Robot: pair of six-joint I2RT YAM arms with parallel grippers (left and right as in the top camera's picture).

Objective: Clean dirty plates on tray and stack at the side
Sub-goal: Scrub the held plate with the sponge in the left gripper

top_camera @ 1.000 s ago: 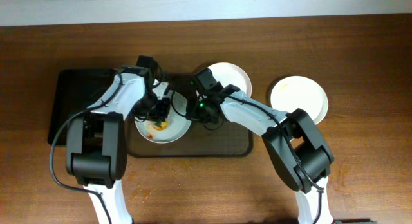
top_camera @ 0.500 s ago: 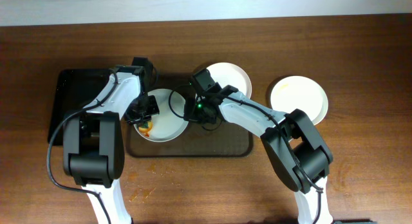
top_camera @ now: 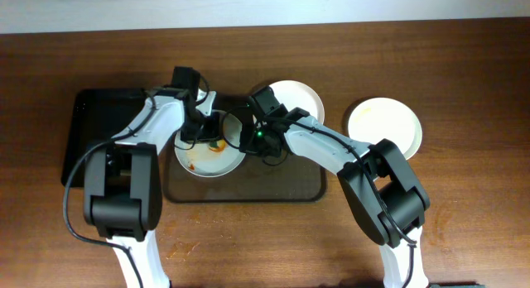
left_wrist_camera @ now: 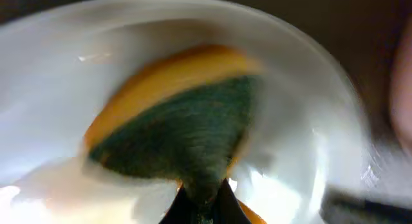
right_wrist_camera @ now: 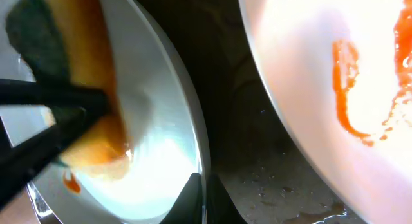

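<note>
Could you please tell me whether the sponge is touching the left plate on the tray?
Touching. The right wrist view shows the sponge pressed flat against the plate.

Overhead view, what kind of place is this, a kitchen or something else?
Probably a robot test bench, not a kitchen: two arms at a plain wooden table, the left gripper pressing a sponge into a dirty plate on a tray; no sink shows.

White-shelled left arm (top_camera: 157,118) and right arm (top_camera: 323,147), black joints (top_camera: 116,212), thin black cables (top_camera: 69,207), green light (top_camera: 258,134) (right arm)
</note>
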